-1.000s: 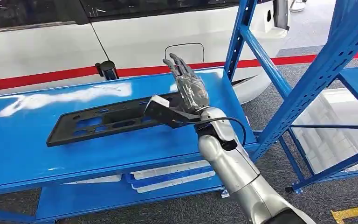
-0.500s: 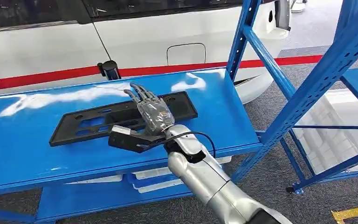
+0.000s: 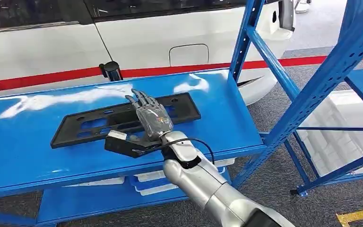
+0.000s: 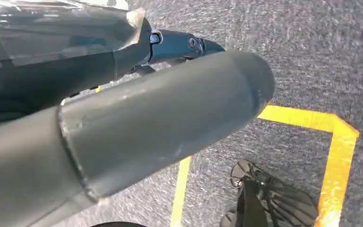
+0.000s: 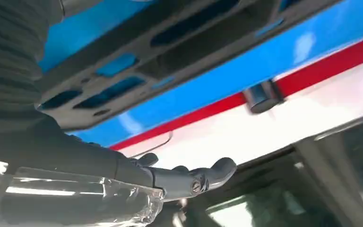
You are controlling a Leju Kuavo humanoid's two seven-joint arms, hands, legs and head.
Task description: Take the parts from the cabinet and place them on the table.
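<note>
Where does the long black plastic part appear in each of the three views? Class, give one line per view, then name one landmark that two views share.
Head view: black part lies flat across the blue shelf, under the right hand.
Left wrist view: not in it; floor and yellow tape.
Right wrist view: black part runs across the upper picture, cut-outs showing blue.
Shared landmark: the car's red stripe.

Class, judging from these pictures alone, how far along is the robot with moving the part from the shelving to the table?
Done: nothing visibly; the black part lies flat on the blue shelf. In hand: the right hand is over the part's middle, fingers extended, no grip evident. The left hand hangs over the floor. Left: grasp, lift, carry and place.
</note>
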